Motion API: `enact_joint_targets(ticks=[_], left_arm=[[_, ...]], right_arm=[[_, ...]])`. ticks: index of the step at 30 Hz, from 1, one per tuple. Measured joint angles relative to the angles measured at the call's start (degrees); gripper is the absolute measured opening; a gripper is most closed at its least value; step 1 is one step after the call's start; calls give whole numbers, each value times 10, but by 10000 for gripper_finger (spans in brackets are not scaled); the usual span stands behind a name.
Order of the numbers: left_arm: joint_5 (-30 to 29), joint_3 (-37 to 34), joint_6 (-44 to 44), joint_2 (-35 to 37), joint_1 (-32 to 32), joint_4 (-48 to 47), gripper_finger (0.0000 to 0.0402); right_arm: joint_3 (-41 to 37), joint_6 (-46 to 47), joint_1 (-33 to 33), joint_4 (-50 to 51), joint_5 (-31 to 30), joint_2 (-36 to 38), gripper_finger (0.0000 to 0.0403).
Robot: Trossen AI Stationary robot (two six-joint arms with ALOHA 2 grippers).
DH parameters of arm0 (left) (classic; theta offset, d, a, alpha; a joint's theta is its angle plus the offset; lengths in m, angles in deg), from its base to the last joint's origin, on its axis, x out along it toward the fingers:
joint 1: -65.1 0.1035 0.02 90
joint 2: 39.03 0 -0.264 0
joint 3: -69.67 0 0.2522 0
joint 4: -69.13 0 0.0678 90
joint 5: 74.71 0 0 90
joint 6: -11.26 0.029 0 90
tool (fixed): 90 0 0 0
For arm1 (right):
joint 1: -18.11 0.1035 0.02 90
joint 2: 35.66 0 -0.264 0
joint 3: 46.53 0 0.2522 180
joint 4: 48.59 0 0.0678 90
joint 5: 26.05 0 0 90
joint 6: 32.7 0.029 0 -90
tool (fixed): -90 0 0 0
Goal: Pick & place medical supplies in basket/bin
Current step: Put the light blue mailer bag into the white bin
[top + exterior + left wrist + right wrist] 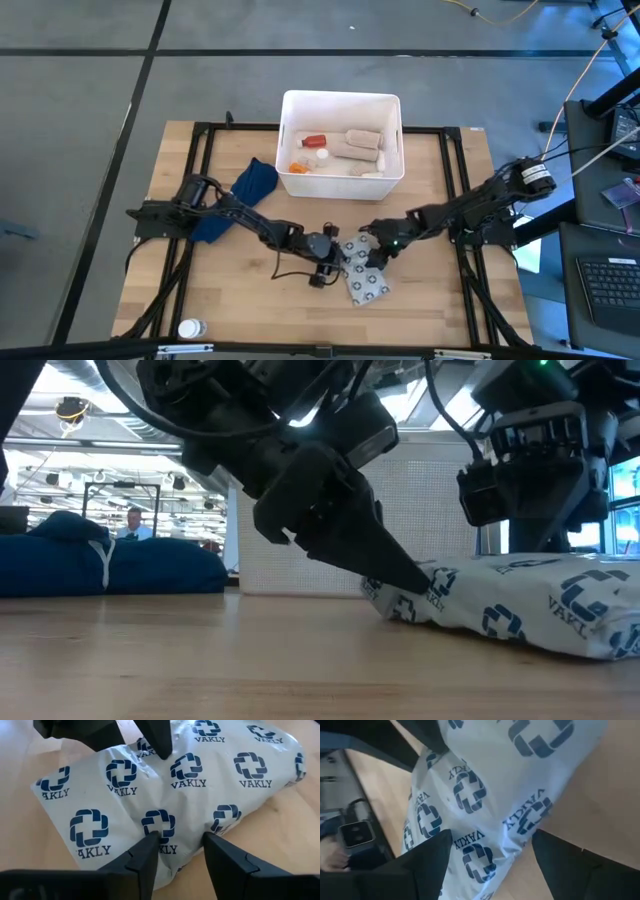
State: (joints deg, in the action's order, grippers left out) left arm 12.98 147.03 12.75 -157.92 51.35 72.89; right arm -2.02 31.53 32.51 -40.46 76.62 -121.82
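The flat white-grey packet [366, 284] printed with blue ring marks lies flat on the wood in front of the white bin [290, 182]. A small red bottle [314, 141], beige rolls [362, 140] and white items lie inside the bin. My left gripper [181, 842] reaches in from the left and is closing on the packet's edge. My right gripper [490, 845] comes from the right and is open. Its fingers stand on either side of the packet [510, 780]; whether they touch it I cannot tell. My left gripper is closing on the packet's near edge [182, 827] with its two fingers [145, 855]; the wrapper bunches into wrinkles there. The fingers slant down from the table's left [405, 580]. The packet [540, 605] lies on the table.
A blue cloth with a white cord [250, 186] lies left of the bin. A small white bottle [190, 328] stands near the table's near left corner. A black frame runs round the table [465, 200]. In the low view a person [133, 520] shows far behind.
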Motion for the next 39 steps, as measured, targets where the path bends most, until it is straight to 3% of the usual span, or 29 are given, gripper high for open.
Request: enact_joint_targets(ticks=[3, 10, 22, 31, 39], left_arm=[[2, -1, -15, 0, 1, -4, 139], [-5, -2, -40, -2, 2, 7, 118], [0, -3, -43, -2, 1, 18, 109], [-17, -4, -31, -6, 1, 73, 108], [-10, -4, -7, -6, 1, 73, 108]], right_arm=[[-17, 1, 1, -58, -9, -2, 280], [-19, 7, 0, -77, -53, -3, 280], [-19, 48, 0, -113, 1, -3, 280], [-19, 74, -5, -118, -36, -3, 279], [-19, 60, 0, -115, -24, -1, 211]])
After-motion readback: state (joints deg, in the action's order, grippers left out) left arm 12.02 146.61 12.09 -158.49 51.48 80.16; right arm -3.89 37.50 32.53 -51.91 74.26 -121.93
